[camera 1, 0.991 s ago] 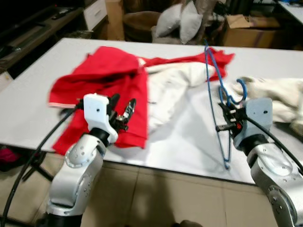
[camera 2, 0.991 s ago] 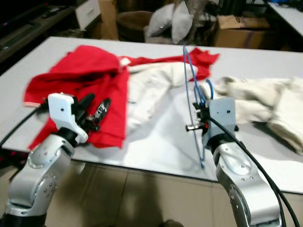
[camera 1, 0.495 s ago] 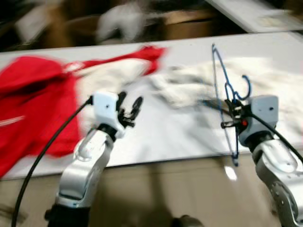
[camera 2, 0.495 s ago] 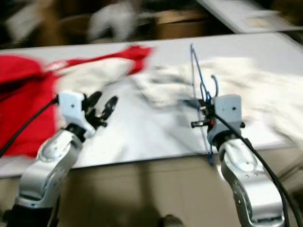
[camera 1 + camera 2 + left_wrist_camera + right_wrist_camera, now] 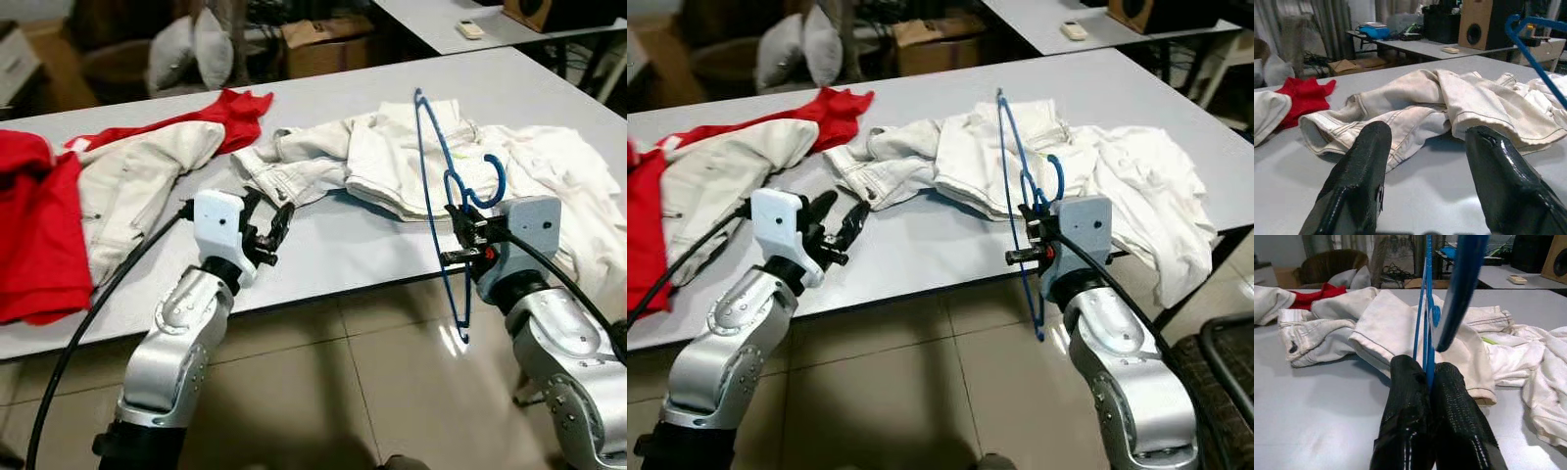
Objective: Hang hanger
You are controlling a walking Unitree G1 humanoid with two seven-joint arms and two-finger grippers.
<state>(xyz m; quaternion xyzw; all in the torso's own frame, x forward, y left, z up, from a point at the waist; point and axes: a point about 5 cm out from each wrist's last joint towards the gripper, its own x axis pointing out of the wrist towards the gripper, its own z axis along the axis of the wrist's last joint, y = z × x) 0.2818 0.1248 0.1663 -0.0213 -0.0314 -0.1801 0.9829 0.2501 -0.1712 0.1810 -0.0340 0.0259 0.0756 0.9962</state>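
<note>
Pinched upright between the closed jaws of the right gripper, a blue wire hanger is held, while the left gripper is spread open before white jeans.

The thin blue wire hanger looks smooth and coated. The pale grey bench has a matt, even top. The cream stitched cloth garments are rumpled and dull; the red cloth garment looks soft. The beige floor tiles shine glossily.
</note>
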